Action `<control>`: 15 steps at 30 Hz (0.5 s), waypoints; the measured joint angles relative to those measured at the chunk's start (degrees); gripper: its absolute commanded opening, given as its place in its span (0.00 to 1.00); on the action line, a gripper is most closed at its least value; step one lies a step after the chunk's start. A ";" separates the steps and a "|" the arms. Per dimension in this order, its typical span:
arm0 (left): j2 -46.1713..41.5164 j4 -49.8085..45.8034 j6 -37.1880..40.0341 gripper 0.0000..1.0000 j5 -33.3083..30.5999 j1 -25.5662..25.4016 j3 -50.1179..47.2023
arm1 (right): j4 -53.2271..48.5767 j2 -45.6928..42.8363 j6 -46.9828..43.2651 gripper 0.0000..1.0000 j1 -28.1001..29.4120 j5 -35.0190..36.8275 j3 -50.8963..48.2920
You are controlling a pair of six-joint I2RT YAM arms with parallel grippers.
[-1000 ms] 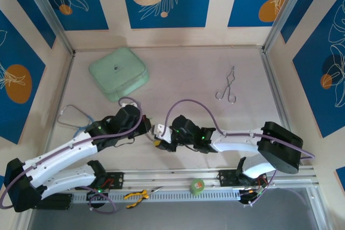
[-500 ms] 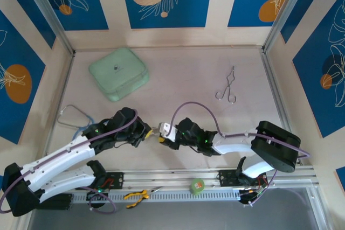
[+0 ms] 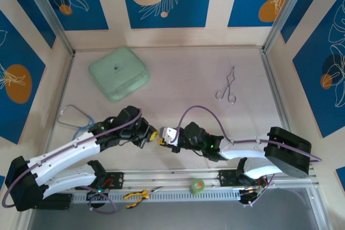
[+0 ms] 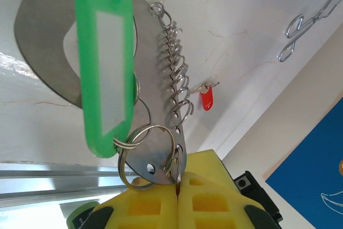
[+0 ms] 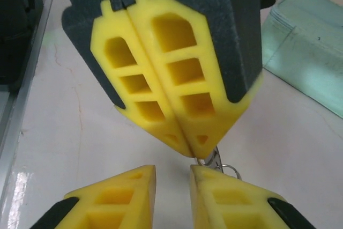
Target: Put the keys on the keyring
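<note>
Since half a second ago, my left gripper [image 3: 152,134] has slid slightly toward 4 o'clock. My right gripper [image 3: 161,140] has backed off the same way, its elbow swinging out toward 3 o'clock. The two still sit tip to tip near the front middle of the table [image 3: 178,74].

My left pads are pressed together on the narrow end of the keyring [image 4: 147,68]. It is a flat, dull steel plate with an oval cut-out and a row of wire loops along one edge. A split ring at that end carries the green tag [image 4: 104,63], glossy plastic with a pale label window, lying across the plate toward 11 o'clock of my left tips. The red key [image 4: 208,99] lies on the table at 1 o'clock, near the loops; I cannot tell whether it touches them. My right fingers stand apart with nothing between them.

The mint case [image 3: 118,72] at 11 o'clock and the steel forceps [image 3: 226,87] at 2 o'clock are both well apart from the grippers, with bare pale tabletop between. The rail [image 3: 172,179] runs close at 6 o'clock, and a tape roll [image 3: 198,186] sits on it.
</note>
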 measured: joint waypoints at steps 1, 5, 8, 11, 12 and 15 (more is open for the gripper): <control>0.00 -0.28 0.00 0.00 0.04 0.00 0.22 | 0.24 0.00 -0.24 0.24 0.13 0.57 -0.02; 0.00 -0.81 -0.17 0.00 0.04 0.02 0.74 | 1.55 0.79 -1.25 0.23 0.50 2.23 -0.04; 0.28 -1.53 -0.20 0.00 0.07 0.00 1.51 | 2.47 1.22 -1.79 0.22 0.66 3.19 -0.07; 0.33 -2.08 -0.20 0.00 0.07 0.00 2.10 | 3.02 1.25 -2.34 0.21 0.90 4.37 -0.07; 0.33 -2.14 -0.17 0.00 0.07 0.00 2.23 | 3.13 1.25 -2.51 0.21 0.96 4.68 -0.07; 0.33 -2.21 -0.17 0.00 0.09 0.00 2.29 | 3.54 1.22 -2.89 0.21 1.05 5.51 -0.15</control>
